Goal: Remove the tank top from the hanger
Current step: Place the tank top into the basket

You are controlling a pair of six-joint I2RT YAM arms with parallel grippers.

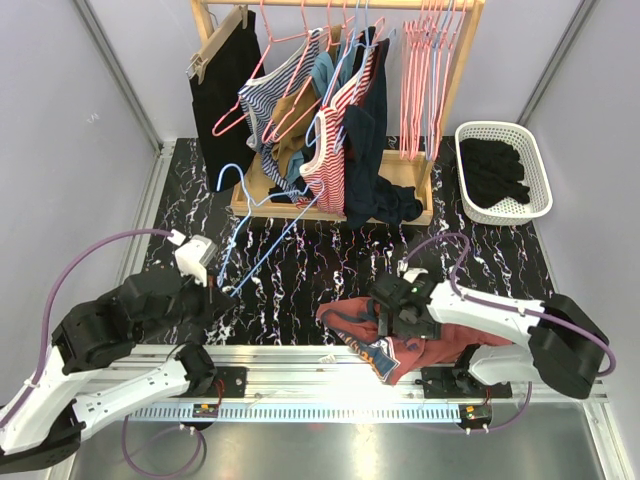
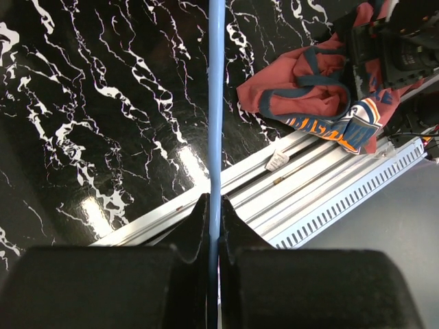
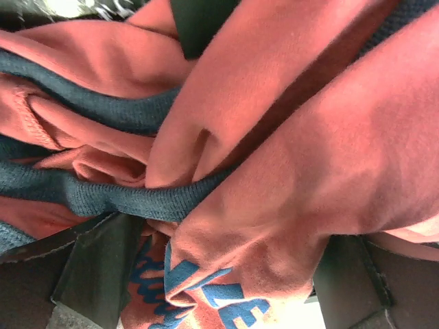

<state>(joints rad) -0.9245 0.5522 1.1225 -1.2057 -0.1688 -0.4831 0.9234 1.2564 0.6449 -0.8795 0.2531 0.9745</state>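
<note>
The red tank top [image 1: 345, 322] lies crumpled at the worktop's [image 1: 330, 262] near edge, right of middle, under the spread right pincer [image 1: 392, 318]. Its blue printed lettering is folded and unreadable. The left pincer [image 2: 214, 205] pinches the blue hanger [image 2: 216, 103].

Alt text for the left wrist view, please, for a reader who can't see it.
The left gripper is shut on a thin blue hanger that runs straight up the frame over a black marbled table. At upper right a red tank top lies crumpled, off the hanger, under the right arm.
</note>
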